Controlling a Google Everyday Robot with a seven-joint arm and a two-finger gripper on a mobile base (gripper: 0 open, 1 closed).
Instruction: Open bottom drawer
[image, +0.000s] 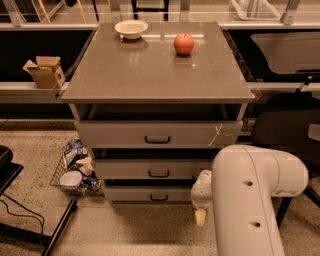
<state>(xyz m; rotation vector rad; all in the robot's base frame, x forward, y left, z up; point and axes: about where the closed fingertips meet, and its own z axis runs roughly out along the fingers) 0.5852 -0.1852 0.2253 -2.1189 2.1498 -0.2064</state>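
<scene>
The gripper (200, 216) hangs low near the floor, partly hidden by the robot's arm (250, 200); I cannot tell how open it is, and it seems to hold nothing. Just to its left sits the bottom drawer (135, 194), its handle (159, 198) untouched. The drawer looks practically shut, so grasping and pulling remain

No text, label or number can be read anywhere. The end effector (200, 216), at the lower right of the frame, carries no readable mark.
</scene>
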